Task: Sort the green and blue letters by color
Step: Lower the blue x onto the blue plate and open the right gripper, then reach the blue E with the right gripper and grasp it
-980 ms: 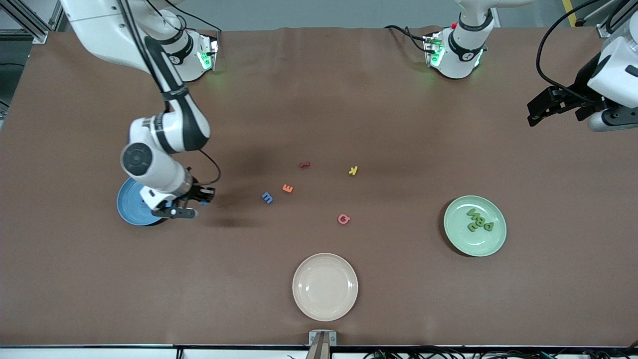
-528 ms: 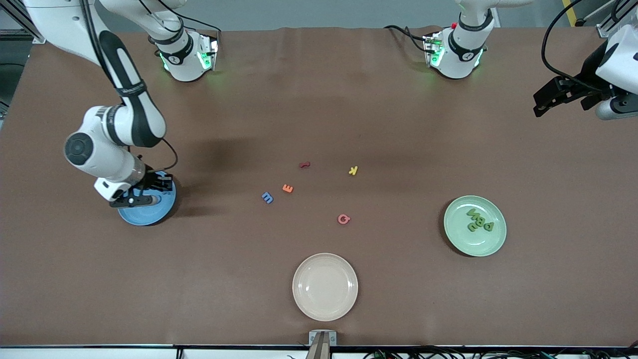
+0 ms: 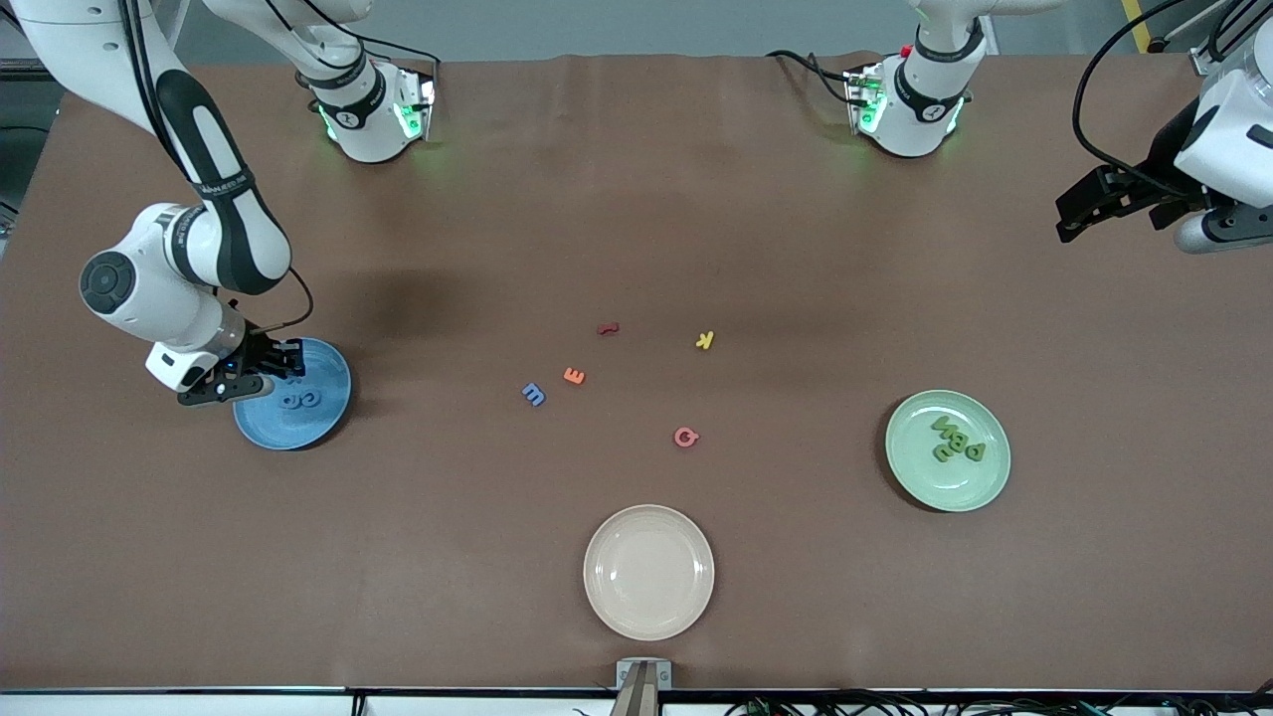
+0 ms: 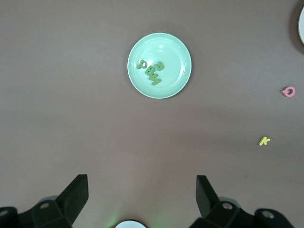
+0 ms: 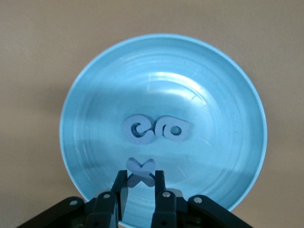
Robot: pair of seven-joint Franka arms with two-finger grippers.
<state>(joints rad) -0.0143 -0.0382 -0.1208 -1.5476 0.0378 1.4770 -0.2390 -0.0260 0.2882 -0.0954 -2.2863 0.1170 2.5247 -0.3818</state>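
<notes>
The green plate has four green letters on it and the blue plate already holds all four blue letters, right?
Not quite. The green plate does hold the four green letters, but the front view shows one blue letter lying on the table near the orange letter. The blue plate is one short; the right pincer grips a blue X over it.

Open tabletop around blue M (image 3: 533,395), orange E (image 3: 574,376) just beside.

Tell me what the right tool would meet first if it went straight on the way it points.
Probably the blue plate: the right tool, shut on the blue X, points down into it.
</notes>
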